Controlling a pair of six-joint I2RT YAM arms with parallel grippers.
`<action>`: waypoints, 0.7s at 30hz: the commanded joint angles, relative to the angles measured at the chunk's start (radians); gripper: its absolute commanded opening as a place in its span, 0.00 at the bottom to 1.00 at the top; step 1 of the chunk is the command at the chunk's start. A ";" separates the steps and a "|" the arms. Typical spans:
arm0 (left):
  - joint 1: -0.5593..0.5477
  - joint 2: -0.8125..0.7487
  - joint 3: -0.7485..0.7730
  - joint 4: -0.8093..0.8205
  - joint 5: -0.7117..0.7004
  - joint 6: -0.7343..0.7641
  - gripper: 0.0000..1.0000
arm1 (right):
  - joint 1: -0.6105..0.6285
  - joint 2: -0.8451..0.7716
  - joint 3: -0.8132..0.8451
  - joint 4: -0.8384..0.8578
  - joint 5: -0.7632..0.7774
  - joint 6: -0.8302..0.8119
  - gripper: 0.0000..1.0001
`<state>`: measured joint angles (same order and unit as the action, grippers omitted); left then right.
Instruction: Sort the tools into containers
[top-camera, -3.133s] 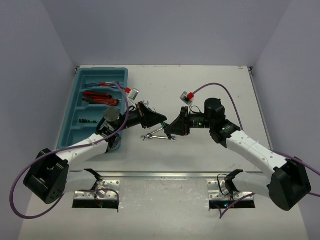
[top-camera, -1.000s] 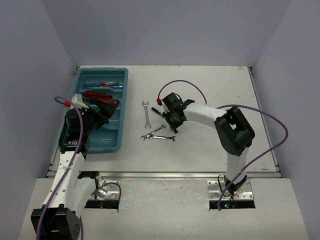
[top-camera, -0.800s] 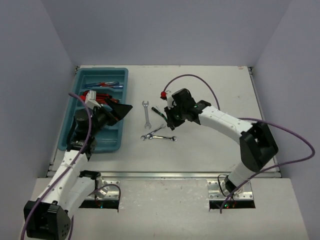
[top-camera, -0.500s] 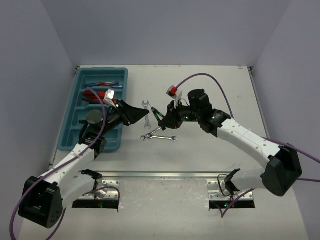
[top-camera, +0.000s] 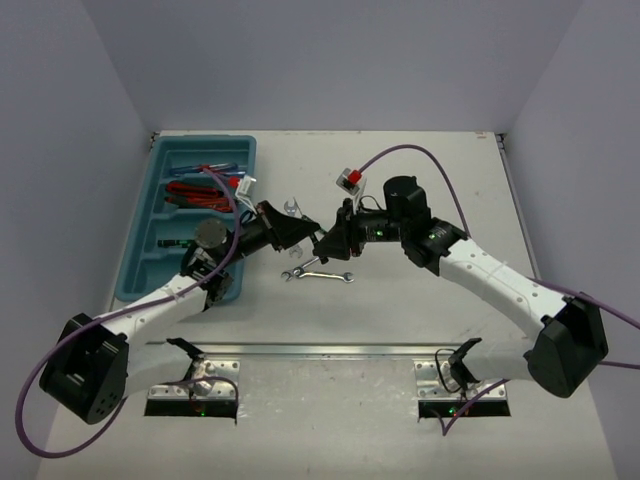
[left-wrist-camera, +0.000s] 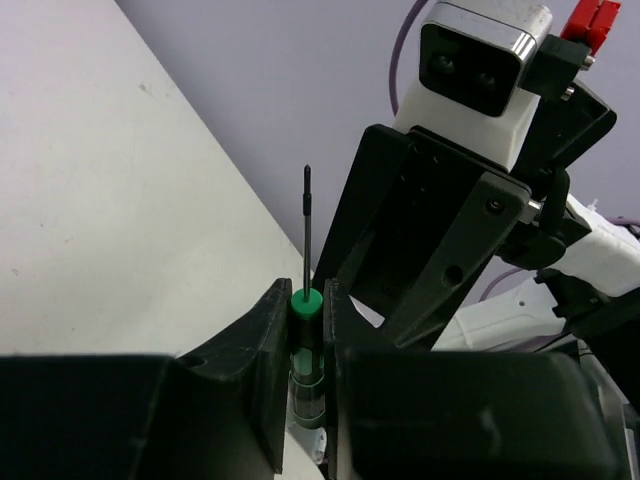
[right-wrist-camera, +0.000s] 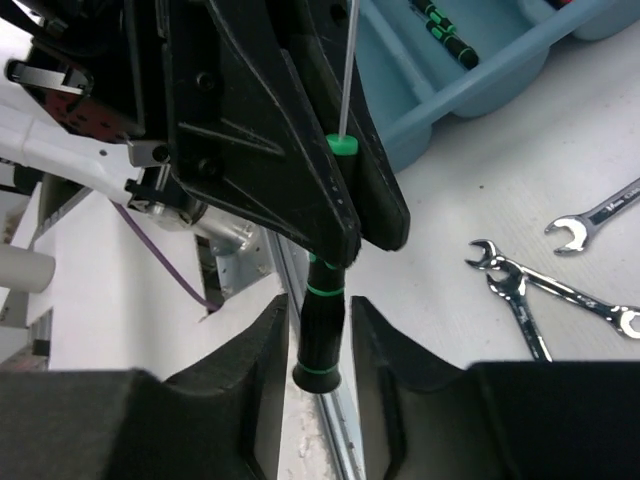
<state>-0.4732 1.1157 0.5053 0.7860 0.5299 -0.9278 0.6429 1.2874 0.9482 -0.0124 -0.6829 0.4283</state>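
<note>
Left gripper has just clamped shut on the black-green screwdriver, pinching it at the green collar with the shaft pointing away. Right gripper, meeting it head-on, has begun letting go: its jaws stand slightly parted, with a sliver of gap on either side of the handle. The mid-air handover looks nearly complete. Below, silver wrenches lie unsorted on the table. Farther left, the teal tray already holds a matching screwdriver, its likely destination.

Black screwdriver handle banded in green, teal-blue tray, silver wrenches, red-and-black pliers — white tabletop
</note>
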 joint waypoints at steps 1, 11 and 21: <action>0.010 -0.078 0.114 -0.397 -0.276 0.051 0.00 | 0.005 -0.032 0.010 -0.045 0.195 -0.021 0.87; 0.591 -0.189 0.129 -0.929 -0.858 -0.037 0.00 | -0.116 -0.071 -0.062 -0.227 0.690 -0.020 0.99; 0.691 0.004 0.166 -0.866 -0.839 -0.024 0.65 | -0.153 0.119 -0.001 -0.245 0.644 -0.092 0.99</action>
<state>0.1948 1.0904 0.6397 -0.0996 -0.3036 -0.9558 0.4885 1.3118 0.8863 -0.2564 -0.0346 0.3901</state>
